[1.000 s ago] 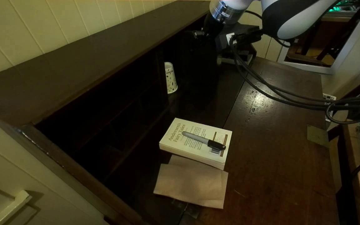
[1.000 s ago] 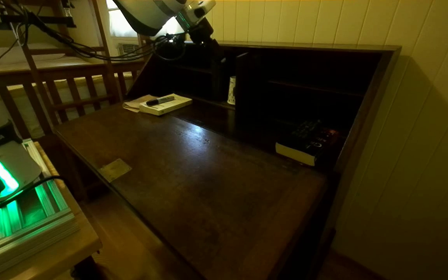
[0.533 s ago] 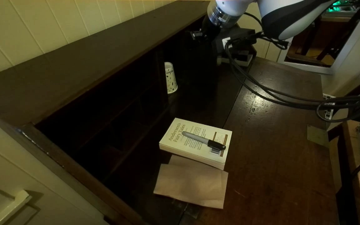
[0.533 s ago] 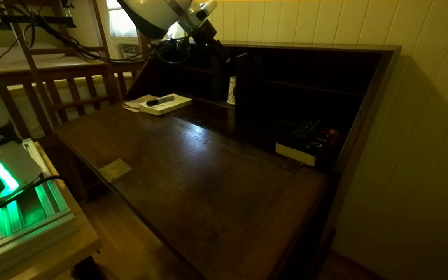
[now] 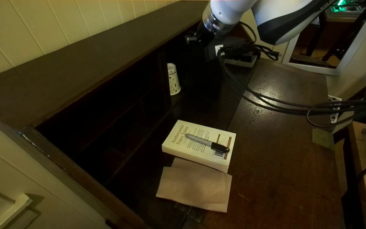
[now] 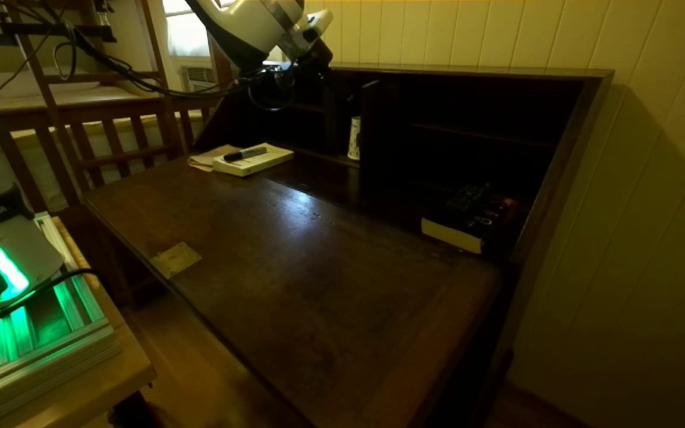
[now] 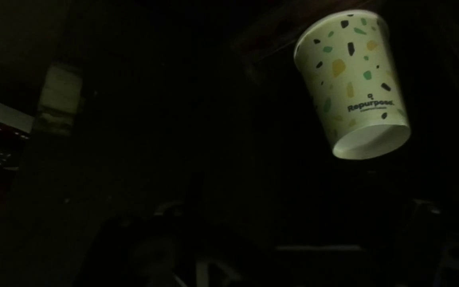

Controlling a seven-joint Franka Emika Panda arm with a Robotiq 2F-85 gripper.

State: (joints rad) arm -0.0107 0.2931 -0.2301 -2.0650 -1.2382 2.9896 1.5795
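A paper cup (image 7: 353, 75) with green, yellow and black flecks shows in the upper right of the wrist view, its base towards the camera. It appears to stand mouth down. In both exterior views the cup (image 5: 173, 79) stands beside an upright divider in the dark desk hutch, partly hidden by it. My gripper (image 7: 299, 207) is open, its fingers far apart at the lower left and right of the dark wrist view, with nothing seen between them. In an exterior view the gripper (image 5: 194, 39) hangs at the hutch opening, above and beyond the cup, not touching it.
A cream book (image 5: 199, 144) bears a grey marker (image 5: 206, 143); brown paper (image 5: 195, 187) lies beside it. A thick black book (image 6: 467, 220) rests at the other end of the desk. The hutch's top board (image 5: 91, 41) overhangs the shelves. Cables (image 5: 265, 101) droop from the arm.
The arm has shifted left and slightly lower in an exterior view, bringing the gripper closer to the cup. Its cables swung along. Cup, books and marker have not moved.
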